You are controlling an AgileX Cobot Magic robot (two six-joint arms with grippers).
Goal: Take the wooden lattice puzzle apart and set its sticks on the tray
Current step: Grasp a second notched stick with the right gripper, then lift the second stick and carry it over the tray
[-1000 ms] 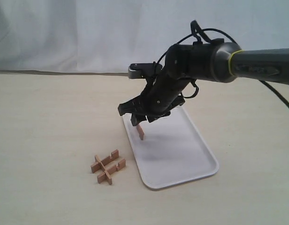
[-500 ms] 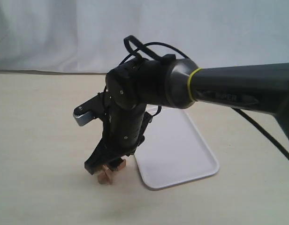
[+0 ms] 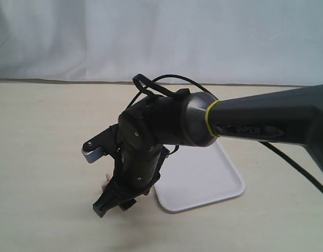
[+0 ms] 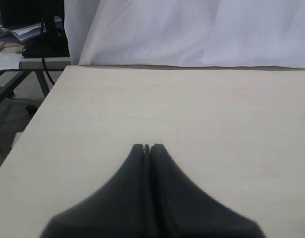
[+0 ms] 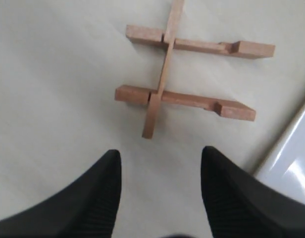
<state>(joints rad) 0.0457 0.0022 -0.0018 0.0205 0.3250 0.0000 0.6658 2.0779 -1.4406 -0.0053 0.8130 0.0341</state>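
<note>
Three of the lattice puzzle's (image 5: 165,74) sticks are still joined: two parallel notched sticks (image 5: 199,47) crossed by a third, flat on the table beside the white tray (image 5: 291,163). My right gripper (image 5: 160,151) is open just short of the puzzle, with bare table between its fingers. In the exterior view that gripper (image 3: 113,206) is low near the table left of the tray (image 3: 208,184), and only a sliver of the puzzle (image 3: 104,184) shows behind it. No loose stick shows on the visible part of the tray. My left gripper (image 4: 147,147) is shut on nothing.
A white cloth backdrop (image 3: 151,37) hangs behind the pale table (image 3: 41,157). The right arm's dark forearm (image 3: 266,126) crosses above the tray. In the left wrist view the table edge (image 4: 38,114) borders a cluttered side bench (image 4: 24,44).
My right gripper left the tray, where it was open over a stick, swung down and left to just short of the puzzle, and is still open. It has sunk a little lower in the last half second.
</note>
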